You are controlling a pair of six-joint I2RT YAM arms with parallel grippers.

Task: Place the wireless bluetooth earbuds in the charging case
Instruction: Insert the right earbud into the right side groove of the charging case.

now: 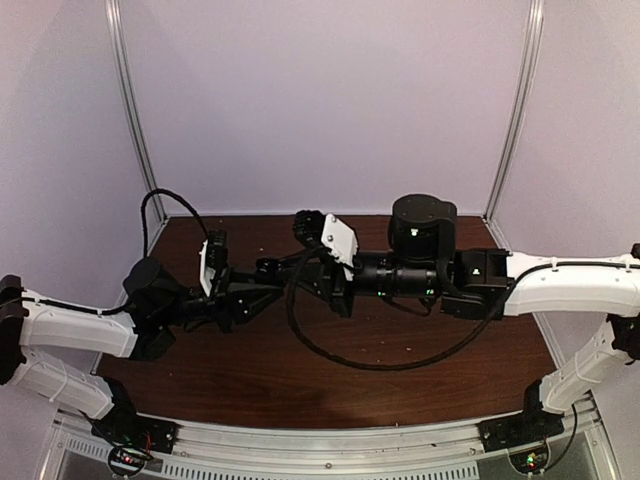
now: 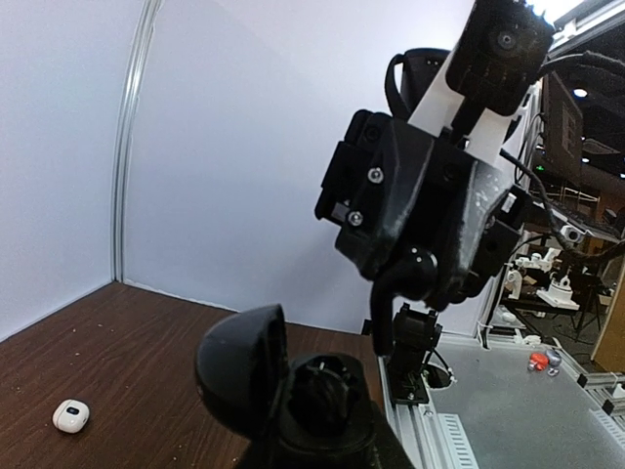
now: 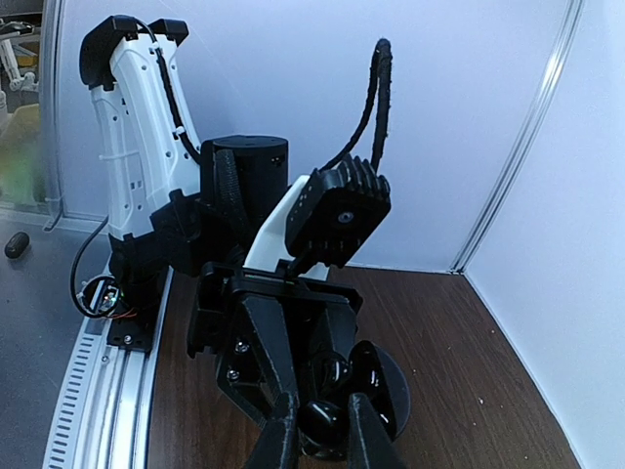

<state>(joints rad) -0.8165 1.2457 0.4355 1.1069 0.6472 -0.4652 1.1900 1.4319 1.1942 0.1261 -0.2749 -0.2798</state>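
End effector point(image 2: 317, 435) (left) holds one case point(image 2: 242, 363).

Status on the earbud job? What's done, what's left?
Done: the black case is open and held by the left gripper.
In hand: the right gripper is shut on what looks like a black bud, just over the open case, not seated yet.
Left: seat it, then the others. The white case lies apart on the table. No white buds in view.

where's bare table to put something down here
Bare: the table's front strip between the cable loop and the near rail, and the back strip under the rear wall. Crowded: the centre, around the black case.
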